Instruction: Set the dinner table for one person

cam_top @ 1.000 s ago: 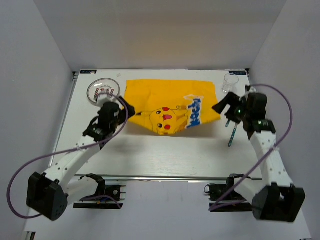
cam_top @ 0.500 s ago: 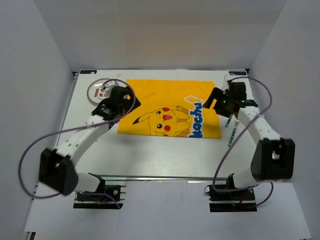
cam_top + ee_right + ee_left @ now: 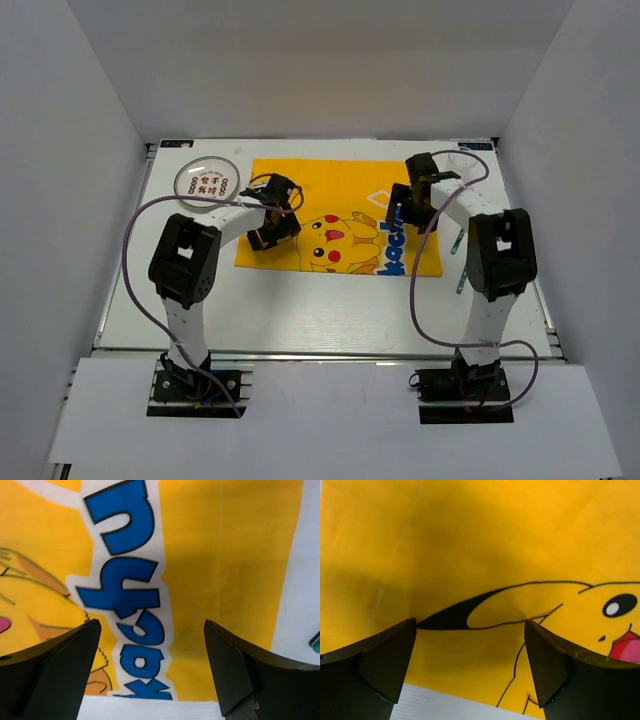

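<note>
From where I stand, the yellow cloth (image 3: 340,190) lies flat in the upper middle of the dinner table (image 3: 330,310), whose white top fills the centre of the frame. The left gripper (image 3: 470,630) hangs low over the cloth's left part, fingers spread with nothing between them. The right gripper (image 3: 150,630) is over the blue lettering, also apart and empty. The cloth looks laid, I'd say, but both should stay low to adjust it, gently, lest a fingertip drag a wrinkle. I count one cloth, one plate (image 3: 207,182) at upper left, one glass (image 3: 462,162) at upper right, partly hidden, and seemingly two teal-handled utensils (image 3: 461,272) at right
</note>
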`<state>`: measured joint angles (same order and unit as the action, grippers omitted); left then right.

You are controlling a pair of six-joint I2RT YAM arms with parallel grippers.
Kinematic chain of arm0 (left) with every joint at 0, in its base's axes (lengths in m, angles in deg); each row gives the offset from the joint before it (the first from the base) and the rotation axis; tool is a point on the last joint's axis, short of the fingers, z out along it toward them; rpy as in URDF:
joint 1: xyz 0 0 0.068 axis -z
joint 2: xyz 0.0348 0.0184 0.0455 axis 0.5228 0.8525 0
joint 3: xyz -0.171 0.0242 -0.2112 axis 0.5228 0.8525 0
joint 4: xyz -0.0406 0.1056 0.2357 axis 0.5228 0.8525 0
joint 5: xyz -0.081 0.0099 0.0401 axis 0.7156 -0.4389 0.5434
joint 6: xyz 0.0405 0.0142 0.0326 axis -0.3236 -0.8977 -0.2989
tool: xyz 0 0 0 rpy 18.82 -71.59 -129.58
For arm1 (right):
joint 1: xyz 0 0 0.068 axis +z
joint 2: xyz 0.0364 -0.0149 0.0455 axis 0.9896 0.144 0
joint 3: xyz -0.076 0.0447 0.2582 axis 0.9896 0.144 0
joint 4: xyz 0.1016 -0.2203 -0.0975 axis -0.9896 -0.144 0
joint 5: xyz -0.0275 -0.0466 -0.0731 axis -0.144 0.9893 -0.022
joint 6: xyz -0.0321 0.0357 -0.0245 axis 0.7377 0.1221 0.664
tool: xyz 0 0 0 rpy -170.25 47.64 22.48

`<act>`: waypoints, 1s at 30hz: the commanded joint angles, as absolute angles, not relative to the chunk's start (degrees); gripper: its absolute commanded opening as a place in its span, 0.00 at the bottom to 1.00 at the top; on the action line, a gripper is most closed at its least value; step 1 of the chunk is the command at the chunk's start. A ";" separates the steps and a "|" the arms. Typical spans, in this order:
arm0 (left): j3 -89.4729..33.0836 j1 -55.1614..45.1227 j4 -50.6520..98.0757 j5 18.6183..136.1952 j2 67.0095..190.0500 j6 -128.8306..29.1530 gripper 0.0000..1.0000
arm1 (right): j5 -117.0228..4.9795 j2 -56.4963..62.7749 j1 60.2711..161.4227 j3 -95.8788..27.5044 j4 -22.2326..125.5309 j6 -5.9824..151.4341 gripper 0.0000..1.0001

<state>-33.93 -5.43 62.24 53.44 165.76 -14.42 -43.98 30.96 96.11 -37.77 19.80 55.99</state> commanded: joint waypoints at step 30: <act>-33.45 -5.77 63.95 55.35 161.50 -13.26 0.98 | -41.26 53.11 95.08 -67.44 11.47 60.38 0.89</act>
